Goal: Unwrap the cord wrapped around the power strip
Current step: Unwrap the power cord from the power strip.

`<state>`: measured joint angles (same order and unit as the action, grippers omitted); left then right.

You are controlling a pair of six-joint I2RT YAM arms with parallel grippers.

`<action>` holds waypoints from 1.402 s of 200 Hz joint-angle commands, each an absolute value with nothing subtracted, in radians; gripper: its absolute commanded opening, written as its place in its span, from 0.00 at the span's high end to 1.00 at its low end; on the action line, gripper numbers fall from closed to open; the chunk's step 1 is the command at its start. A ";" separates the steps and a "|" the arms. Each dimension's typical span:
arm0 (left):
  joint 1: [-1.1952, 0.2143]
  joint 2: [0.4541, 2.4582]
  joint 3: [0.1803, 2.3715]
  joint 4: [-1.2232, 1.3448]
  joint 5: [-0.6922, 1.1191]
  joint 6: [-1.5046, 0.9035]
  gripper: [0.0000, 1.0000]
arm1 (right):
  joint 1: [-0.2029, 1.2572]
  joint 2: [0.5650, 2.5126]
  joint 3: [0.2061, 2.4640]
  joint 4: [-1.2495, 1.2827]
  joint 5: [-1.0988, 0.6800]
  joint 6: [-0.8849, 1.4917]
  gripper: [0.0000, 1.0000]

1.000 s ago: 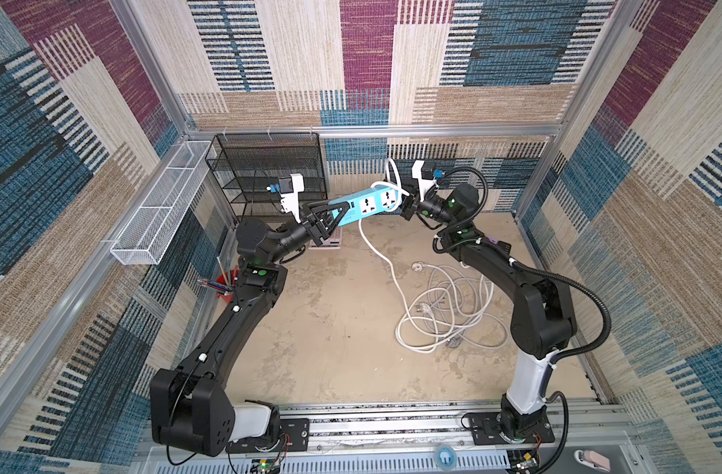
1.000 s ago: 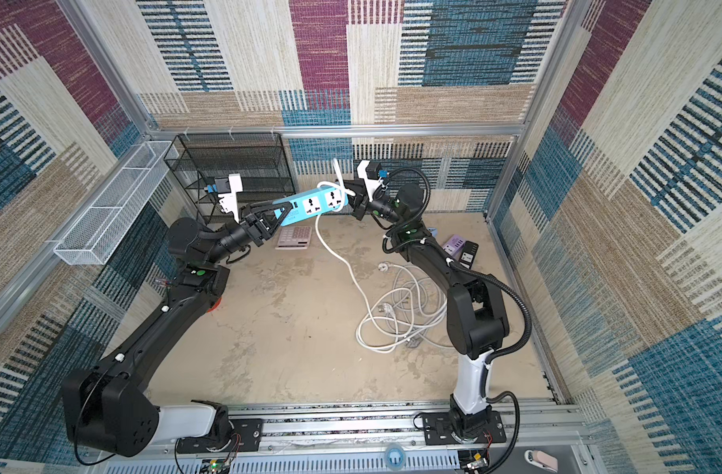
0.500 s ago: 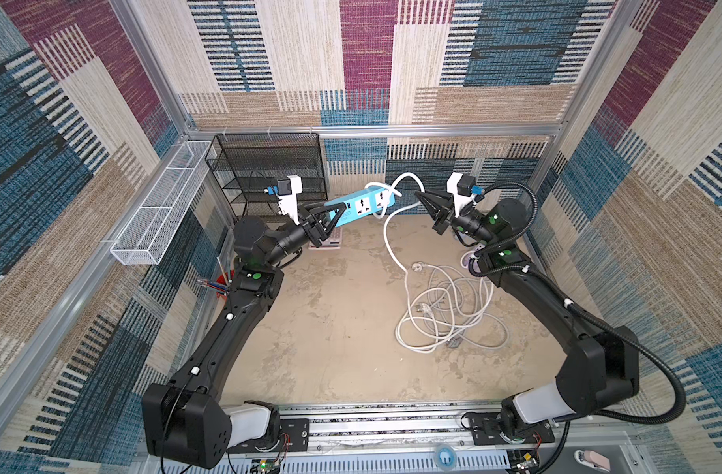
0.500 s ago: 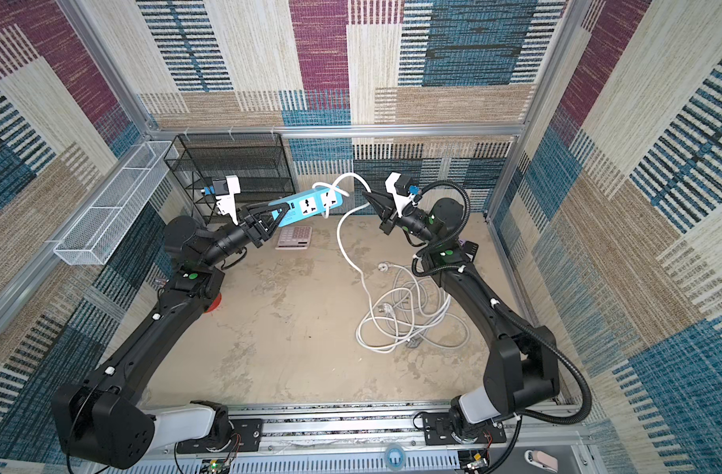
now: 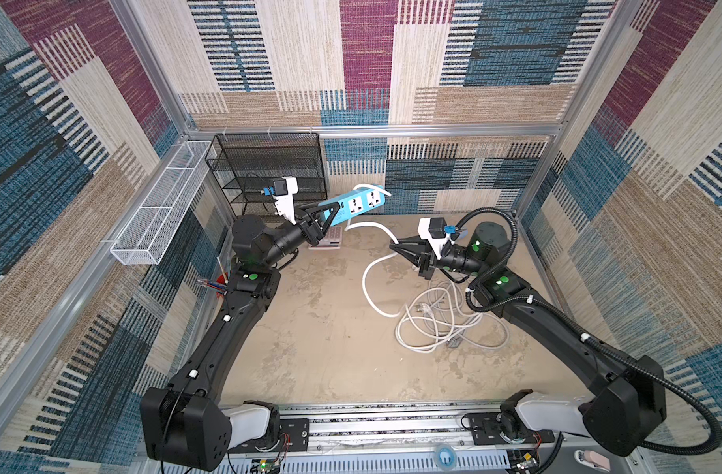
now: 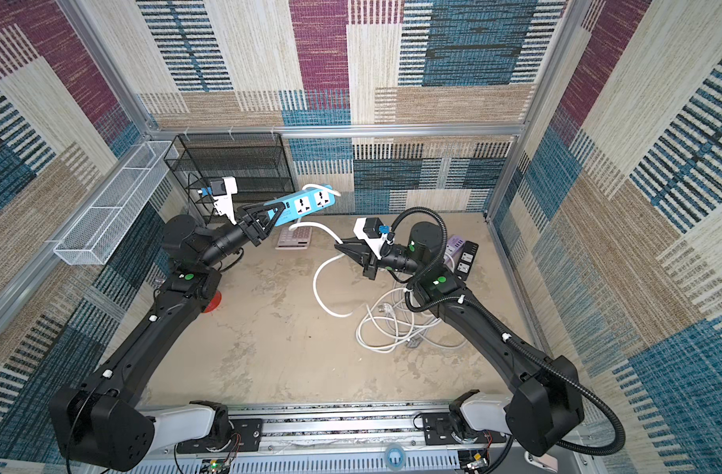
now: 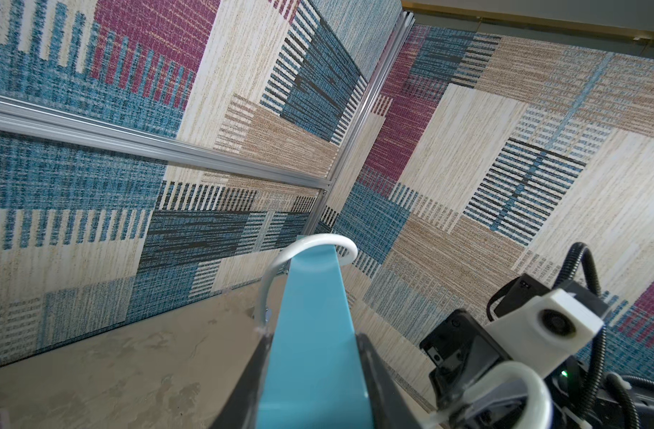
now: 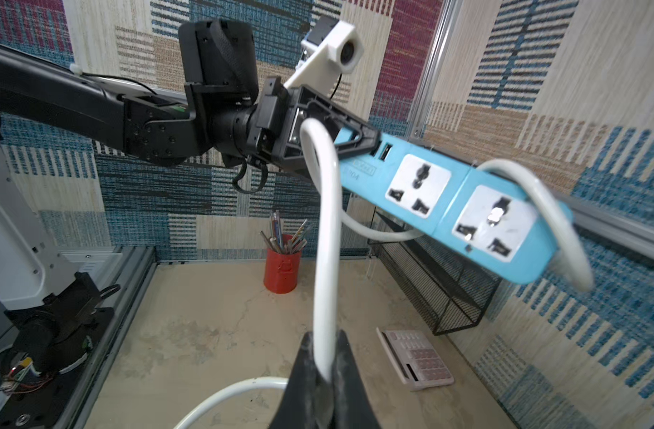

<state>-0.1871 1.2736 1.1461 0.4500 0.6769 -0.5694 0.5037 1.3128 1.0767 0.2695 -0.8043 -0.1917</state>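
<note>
In both top views the left gripper (image 5: 327, 213) clamps the left end of the blue power strip (image 5: 354, 204), raised at far centre. The right gripper (image 5: 395, 245) pinches the white cord (image 5: 365, 283).
Left wrist: one cord loop rounds the strip's tip.
Right wrist: jaws closed on the cord.

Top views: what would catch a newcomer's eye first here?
The bright blue power strip is held in the air near the back wall by the left gripper. The white cord runs from it through the shut right gripper to a loose heap on the floor. One loop hooks around the strip's far end.
</note>
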 commanded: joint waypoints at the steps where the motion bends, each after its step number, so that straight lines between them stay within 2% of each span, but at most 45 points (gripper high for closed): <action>1: -0.185 1.264 1.150 0.487 0.664 -0.531 1.00 | 0.534 1.359 1.056 0.229 -0.829 -0.205 1.00; 83: -0.189 1.291 1.148 0.600 0.717 -0.655 1.00 | 0.546 1.677 1.072 0.452 -0.784 -0.142 1.00; 139: -0.203 1.295 1.144 0.649 0.727 -0.684 1.00 | 0.476 1.902 1.223 0.706 -0.786 0.038 1.00; 179: -0.227 1.304 1.144 0.658 0.731 -0.696 1.00 | 0.418 2.042 1.411 0.766 -0.796 0.136 1.00; 243: -0.299 1.361 1.144 0.668 0.739 -0.713 1.00 | 0.346 2.112 1.766 0.643 -0.796 0.141 1.00; 280: -0.325 1.394 1.152 0.647 0.739 -0.720 1.00 | 0.296 2.024 1.802 0.570 -0.790 0.083 1.00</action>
